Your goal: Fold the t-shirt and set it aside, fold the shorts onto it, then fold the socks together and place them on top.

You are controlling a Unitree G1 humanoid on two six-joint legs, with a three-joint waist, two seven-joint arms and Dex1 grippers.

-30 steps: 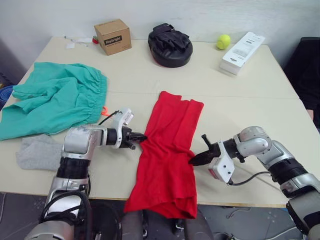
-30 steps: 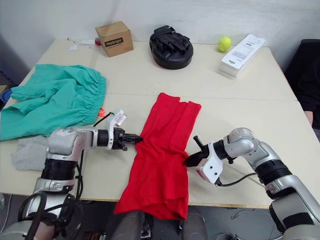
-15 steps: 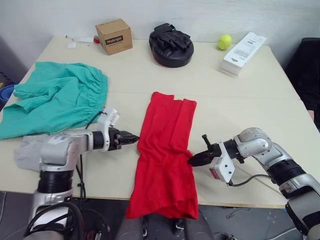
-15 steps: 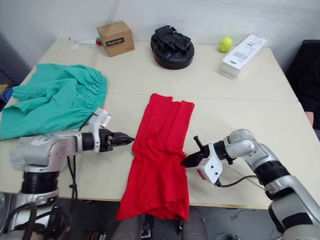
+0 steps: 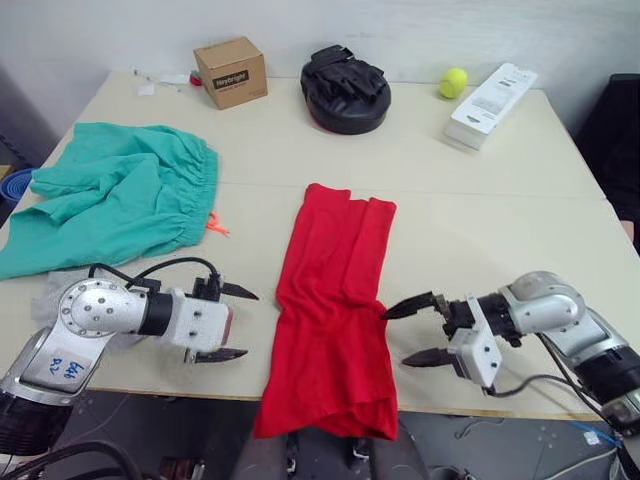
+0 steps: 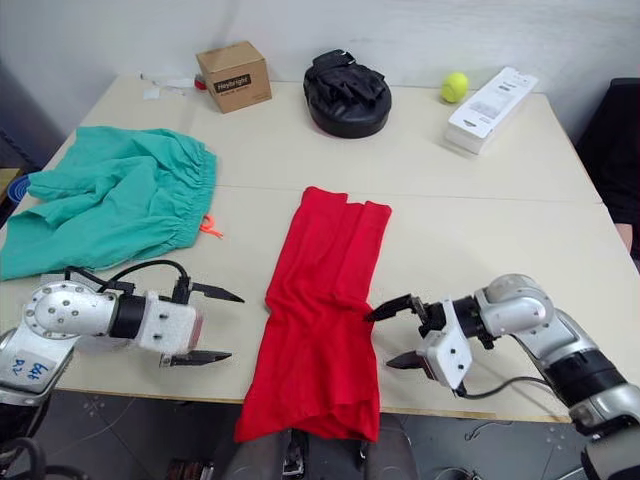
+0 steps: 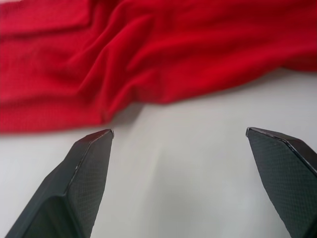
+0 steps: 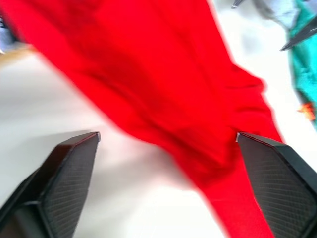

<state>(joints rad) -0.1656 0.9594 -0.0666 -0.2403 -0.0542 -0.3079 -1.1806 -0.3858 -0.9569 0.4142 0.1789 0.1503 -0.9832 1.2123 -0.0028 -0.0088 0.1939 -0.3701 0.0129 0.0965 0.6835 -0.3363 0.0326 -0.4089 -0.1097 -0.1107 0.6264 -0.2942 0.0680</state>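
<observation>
The red t-shirt (image 5: 335, 300) lies folded into a long narrow strip down the middle of the table (image 5: 480, 210), its lower end hanging over the front edge. My left gripper (image 5: 243, 324) is open just left of the strip, a small gap of bare table between them. My right gripper (image 5: 397, 337) is open at the strip's right edge, its upper fingertip close to the cloth. Neither holds anything. The teal-green shorts (image 5: 115, 200) lie crumpled at the far left with an orange drawstring (image 5: 213, 225) poking out. The grey socks (image 5: 48, 292) peek out behind my left arm, mostly hidden.
Along the table's back stand a cardboard box (image 5: 231, 72), a black padded mitt (image 5: 345, 88), a yellow tennis ball (image 5: 452, 82) and a white flat box (image 5: 490, 92). A dark chair (image 5: 620, 140) stands off the right side.
Both grippers have opened, let go of the t-shirt's edges and drawn back a little. The left arm has risen and moved toward the front-left. The shirt now lies still as a narrow strip.
</observation>
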